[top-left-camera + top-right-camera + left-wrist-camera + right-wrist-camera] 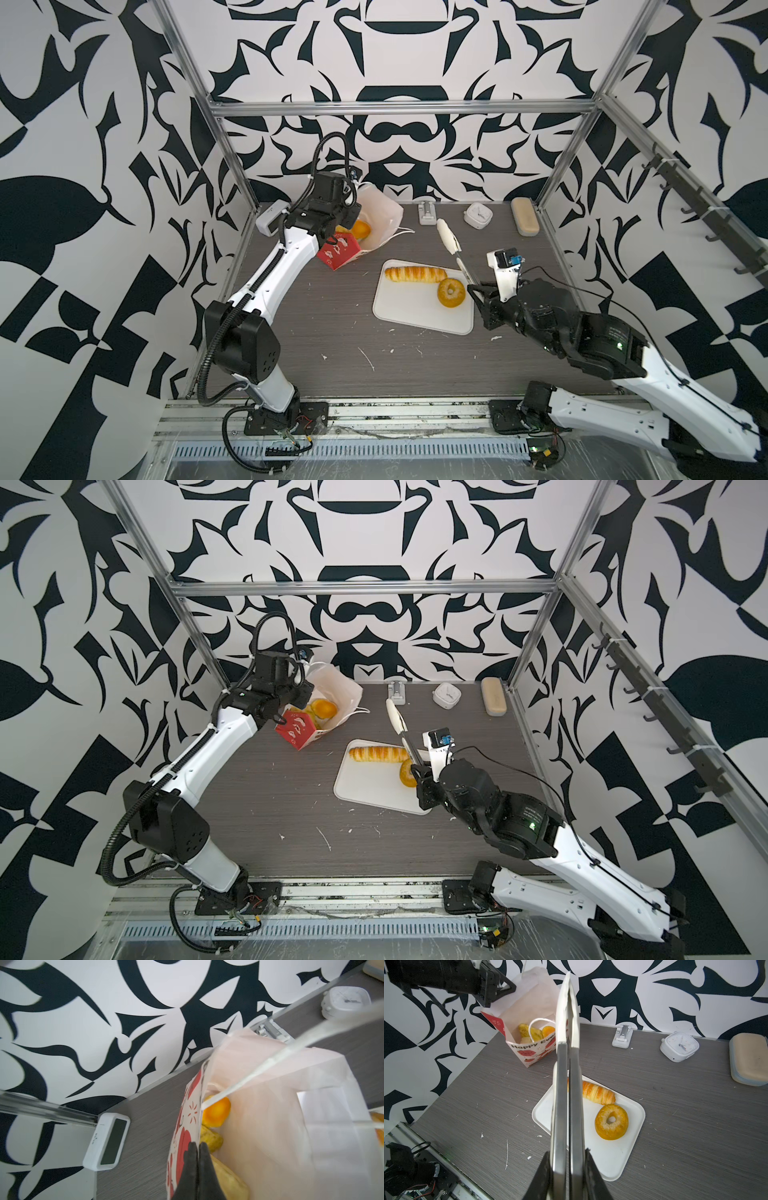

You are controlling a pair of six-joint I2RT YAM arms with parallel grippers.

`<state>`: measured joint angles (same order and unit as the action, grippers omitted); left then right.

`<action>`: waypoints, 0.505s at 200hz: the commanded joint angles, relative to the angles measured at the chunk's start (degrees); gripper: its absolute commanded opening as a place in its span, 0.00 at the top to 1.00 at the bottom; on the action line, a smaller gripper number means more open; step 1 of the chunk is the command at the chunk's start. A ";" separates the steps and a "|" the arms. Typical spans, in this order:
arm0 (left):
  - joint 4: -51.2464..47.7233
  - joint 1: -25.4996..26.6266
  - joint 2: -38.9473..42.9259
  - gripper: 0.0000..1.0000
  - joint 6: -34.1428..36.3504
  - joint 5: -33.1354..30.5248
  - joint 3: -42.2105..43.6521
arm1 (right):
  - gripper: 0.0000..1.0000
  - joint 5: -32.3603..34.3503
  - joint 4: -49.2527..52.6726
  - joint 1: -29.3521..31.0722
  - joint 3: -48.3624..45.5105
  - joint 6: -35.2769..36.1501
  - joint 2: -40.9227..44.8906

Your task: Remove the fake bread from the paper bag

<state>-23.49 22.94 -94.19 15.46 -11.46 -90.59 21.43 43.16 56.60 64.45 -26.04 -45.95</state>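
At upper left in both top views, the left fingers [191, 1159] pinch the red-printed wall of the paper bag [384, 214], which sits on the desk [332, 332] with yellow fake bread [360, 228] inside. The right fingers [596, 1176] squeeze closed tongs [564, 1105] beside the centre tray [399, 309], which holds a loaf [415, 274] and bagel [451, 292].

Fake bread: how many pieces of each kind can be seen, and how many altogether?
Long striped loaf, on the tray: 1
Ring bagel, on the tray: 1
Orange piece in the paper bag: 1
Yellow pieces in the bag, shapes unclear: 2
Total: 5
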 commanded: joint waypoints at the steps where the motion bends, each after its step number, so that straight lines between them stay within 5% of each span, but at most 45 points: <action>1: 3.24 2.83 1.76 1.00 -3.26 -0.36 2.91 | 0.88 -0.13 -2.39 -0.26 0.81 -0.77 0.26; 101: 8.12 10.55 7.58 1.00 -12.47 0.69 13.66 | 0.86 -9.39 -0.66 -0.26 5.17 -0.27 -8.55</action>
<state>-17.61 33.15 -89.82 7.14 -11.60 -79.85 16.25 43.83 56.58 66.83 -26.30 -51.46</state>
